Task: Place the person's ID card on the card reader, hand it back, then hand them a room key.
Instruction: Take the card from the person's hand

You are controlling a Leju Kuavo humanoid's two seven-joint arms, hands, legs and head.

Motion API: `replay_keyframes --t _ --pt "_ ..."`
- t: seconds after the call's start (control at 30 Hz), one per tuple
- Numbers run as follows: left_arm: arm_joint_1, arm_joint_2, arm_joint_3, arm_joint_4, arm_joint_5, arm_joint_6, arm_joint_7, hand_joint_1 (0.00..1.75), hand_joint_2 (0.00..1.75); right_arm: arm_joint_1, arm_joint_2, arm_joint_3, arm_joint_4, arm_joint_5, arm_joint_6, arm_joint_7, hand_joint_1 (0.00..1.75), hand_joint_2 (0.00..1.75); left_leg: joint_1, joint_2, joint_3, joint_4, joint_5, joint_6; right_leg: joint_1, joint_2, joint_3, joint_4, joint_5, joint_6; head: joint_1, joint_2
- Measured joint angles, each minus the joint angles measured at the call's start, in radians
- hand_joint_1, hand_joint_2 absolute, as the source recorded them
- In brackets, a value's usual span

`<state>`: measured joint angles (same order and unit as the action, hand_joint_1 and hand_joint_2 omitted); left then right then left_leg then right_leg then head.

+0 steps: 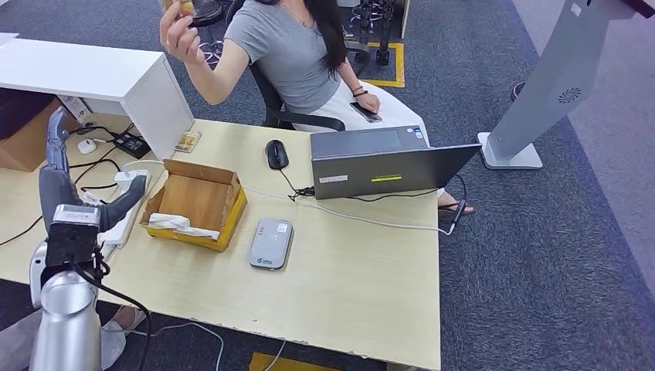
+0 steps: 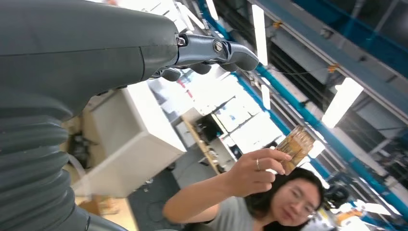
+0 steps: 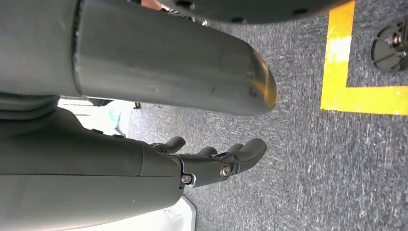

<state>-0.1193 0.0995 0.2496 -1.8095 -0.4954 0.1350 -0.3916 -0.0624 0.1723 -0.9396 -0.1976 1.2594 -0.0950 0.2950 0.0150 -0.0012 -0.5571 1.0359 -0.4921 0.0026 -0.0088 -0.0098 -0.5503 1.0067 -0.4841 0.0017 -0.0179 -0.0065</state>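
Card [image 2: 294, 144] in person's hand [image 2: 255, 171], apart from left robot hand [image 1: 73, 182]

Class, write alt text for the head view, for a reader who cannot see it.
A seated person across a pale desk holds up a small card, while the left robot hand is raised, open and empty. On the desk sit a grey card reader, a cardboard box, a mouse and a laptop.

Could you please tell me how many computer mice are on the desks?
1: a black computer mouse beside the grey laptop. Others may be hidden.
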Motion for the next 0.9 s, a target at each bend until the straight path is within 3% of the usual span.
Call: replay_keyframes --t 0.1,0.2,0.33,0.5,0.63,0.9 --pt "-0.053 0.052 -0.05 0.036 -0.026 0.022 0.019 0.0 1.75 0.002 -0.003 0.009 0.0 0.006 0.0 0.0 0.0 0.0 0.0 0.006 -0.001 0.0 0.001 0.0 0.0 0.007 -0.003 0.0 0.003 0.0 0.0 0.0" --pt "-0.116 0.101 -0.093 0.087 -0.2 0.089 0.099 0.0 1.75 0.005 -0.005 0.018 0.0 0.026 0.013 -0.009 0.0 0.0 0.0 0.007 -0.003 0.001 0.003 0.001 0.0 0.007 -0.008 0.0 0.004 0.0 0.0 0.0" --pt "-0.298 0.171 -0.177 0.249 -0.478 0.144 0.227 0.0 1.75 0.002 -0.013 0.04 0.0 0.057 0.03 -0.024 0.0 0.0 0.0 0.003 -0.011 0.001 0.009 0.0 0.0 0.005 -0.014 0.001 0.009 0.0 0.0 0.0" --pt "-0.474 0.207 -0.272 0.431 -0.6 0.156 0.287 0.0 1.75 0.001 -0.019 0.056 0.0 0.065 0.03 -0.028 0.0 0.0 0.0 0.008 -0.014 0.001 0.012 -0.001 0.0 0.009 -0.018 0.002 0.014 -0.001 0.0 0.0" --pt "-0.521 0.211 -0.316 0.498 -0.62 0.167 0.304 0.0 1.75 0.001 -0.021 0.059 0.0 0.065 0.031 -0.027 0.0 0.0 0.0 0.009 -0.014 0.001 0.012 -0.001 0.0 0.01 -0.018 0.002 0.015 -0.001 0.0 0.0" --pt "-0.524 0.224 -0.345 0.537 -0.622 0.18 0.313 0.0 1.75 0.002 -0.027 0.059 0.0 0.066 0.034 -0.033 0.0 0.0 0.0 0.009 -0.015 0.001 0.012 -0.001 0.0 0.01 -0.019 0.002 0.014 -0.001 0.0 0.0"
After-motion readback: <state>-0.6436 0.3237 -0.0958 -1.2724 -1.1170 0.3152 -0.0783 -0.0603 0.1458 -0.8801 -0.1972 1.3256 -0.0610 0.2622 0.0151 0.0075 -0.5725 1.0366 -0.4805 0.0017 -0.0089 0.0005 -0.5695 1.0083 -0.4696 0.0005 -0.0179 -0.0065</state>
